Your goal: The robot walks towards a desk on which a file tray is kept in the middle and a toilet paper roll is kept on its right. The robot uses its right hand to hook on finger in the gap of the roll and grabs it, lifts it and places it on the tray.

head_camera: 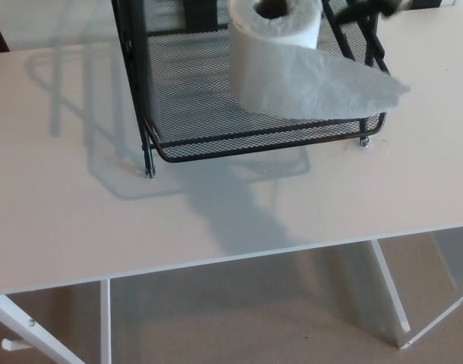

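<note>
A black wire-mesh file tray (254,145) is seen standing on thin legs at the far middle of a white desk (102,227), its near rim curved at the corners and its far part cut off by the picture's edge. A white toilet paper roll (273,53) is seen upright within the tray's right half, its dark core opening turned upward. Whether the roll is resting on the mesh floor or is raised just above it cannot be told. A loose sheet (330,87) is unwound from the roll and is draped to the right, across the tray's right rim.
</note>
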{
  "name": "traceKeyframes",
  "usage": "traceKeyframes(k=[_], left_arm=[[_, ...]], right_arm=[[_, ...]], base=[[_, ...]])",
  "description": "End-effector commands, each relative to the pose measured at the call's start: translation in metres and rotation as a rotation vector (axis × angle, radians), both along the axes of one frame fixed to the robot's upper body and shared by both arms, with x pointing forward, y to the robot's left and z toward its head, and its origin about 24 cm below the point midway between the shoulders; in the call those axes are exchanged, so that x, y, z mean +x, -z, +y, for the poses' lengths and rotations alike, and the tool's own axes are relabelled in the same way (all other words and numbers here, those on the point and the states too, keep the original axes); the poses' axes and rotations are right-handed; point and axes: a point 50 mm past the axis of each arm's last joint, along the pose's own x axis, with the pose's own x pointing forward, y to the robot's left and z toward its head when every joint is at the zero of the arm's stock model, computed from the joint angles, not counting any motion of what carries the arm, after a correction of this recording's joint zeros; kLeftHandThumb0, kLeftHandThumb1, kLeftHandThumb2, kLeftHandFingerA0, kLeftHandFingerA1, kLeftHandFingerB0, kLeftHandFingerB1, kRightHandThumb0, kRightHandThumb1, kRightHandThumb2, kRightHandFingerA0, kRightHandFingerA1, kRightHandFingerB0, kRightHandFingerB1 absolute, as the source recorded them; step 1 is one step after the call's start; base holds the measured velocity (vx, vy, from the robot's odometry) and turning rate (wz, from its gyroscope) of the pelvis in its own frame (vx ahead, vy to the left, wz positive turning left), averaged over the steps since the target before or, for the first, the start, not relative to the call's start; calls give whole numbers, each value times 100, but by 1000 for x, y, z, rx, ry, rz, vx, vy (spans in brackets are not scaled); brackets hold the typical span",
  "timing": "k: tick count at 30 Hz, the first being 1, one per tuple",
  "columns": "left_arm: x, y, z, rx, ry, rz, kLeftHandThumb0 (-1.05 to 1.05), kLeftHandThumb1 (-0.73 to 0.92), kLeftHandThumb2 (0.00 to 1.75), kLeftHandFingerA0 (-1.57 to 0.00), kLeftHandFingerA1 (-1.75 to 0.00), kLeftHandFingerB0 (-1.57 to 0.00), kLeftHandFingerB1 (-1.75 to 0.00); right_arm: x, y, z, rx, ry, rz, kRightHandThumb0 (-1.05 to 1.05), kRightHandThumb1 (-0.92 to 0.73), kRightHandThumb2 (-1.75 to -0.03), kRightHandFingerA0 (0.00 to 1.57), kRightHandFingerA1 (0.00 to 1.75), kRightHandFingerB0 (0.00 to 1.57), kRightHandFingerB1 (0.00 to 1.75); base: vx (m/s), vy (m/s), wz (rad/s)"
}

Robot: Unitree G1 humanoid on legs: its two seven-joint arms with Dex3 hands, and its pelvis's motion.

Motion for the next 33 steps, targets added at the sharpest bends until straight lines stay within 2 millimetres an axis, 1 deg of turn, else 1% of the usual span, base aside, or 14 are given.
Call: traceKeyframes(k=[1,3,5,6,10,11,12,18,21,22,23,27,29,33], left_arm=[[-7,-2,4,21,24,35,-51,62,127,-21,-69,-7,-64],[-7,-2,4,22,17,34,-85,64,121,-42,-83,-21,-73],[-9,-2,5,15,4,35,-51,62,127,-21,-69,-9,-64],[-10,-2,5,14,5,37,-83,79,95,-36,-99,-16,-86],[-13,-1,6,14,-3,40,-53,61,126,-21,-69,-7,-64],[-12,-2,6,16,-9,40,-82,73,111,-43,-88,-24,-78],[-12,-3,8,20,-3,41,-53,63,128,-23,-71,-9,-64],[-20,-3,10,22,-7,66,-54,61,127,-21,-69,-6,-63],[-24,-3,11,22,-12,72,-55,61,127,-21,-69,-6,-63],[-24,-3,11,25,-17,71,-53,61,126,-21,-69,-6,-63],[-24,-3,11,23,-18,69,-53,62,127,-21,-69,-6,-63],[-24,-3,12,24,-33,69,-84,83,90,-39,-91,-18,-80],[-17,-4,10,16,-35,46,-84,76,110,-41,-88,-20,-78],[-15,-3,9,13,-25,40,-85,80,94,-35,-100,-13,-88]], right_arm=[[-4,-26,-15,110,19,21,-55,-47,-79,23,52,13,45],[-6,-34,-21,126,34,7,-49,-62,-58,30,43,19,35],[-9,-47,-31,157,49,1,-53,-48,-79,30,51,16,44],[-16,-62,-44,195,53,-17,-47,-62,-61,44,43,23,32],[-29,-87,-74,264,110,-35,-46,-61,-59,47,43,22,31],[-39,-98,-100,314,139,-76,-44,-60,-60,47,42,26,33],[-46,-104,-117,347,188,-90,-44,-59,-58,44,39,25,33],[-107,-113,-233,623,374,-211,-56,-47,-81,35,56,19,43],[-123,-110,-250,552,447,-266,-61,-53,-83,41,55,17,43],[-148,-102,-281,638,512,-293,-60,-68,-61,50,42,21,29],[-166,-96,-295,629,538,-349,-68,-60,-90,39,52,15,42],[-204,-52,-333,738,727,-487,-70,-79,-65,50,36,17,30],[-221,-18,-346,812,866,-530,-69,-78,-64,51,37,20,29],[-250,75,-385,923,1101,-546,-66,-77,-64,53,45,18,27]], base=[[0,0,0],[0,0,0],[0,0,0],[0,0,0],[0,0,0],[0,0,0],[0,0,0],[0,0,0],[0,0,0],[0,0,0],[0,0,0],[0,0,0],[0,0,0],[0,0,0]])
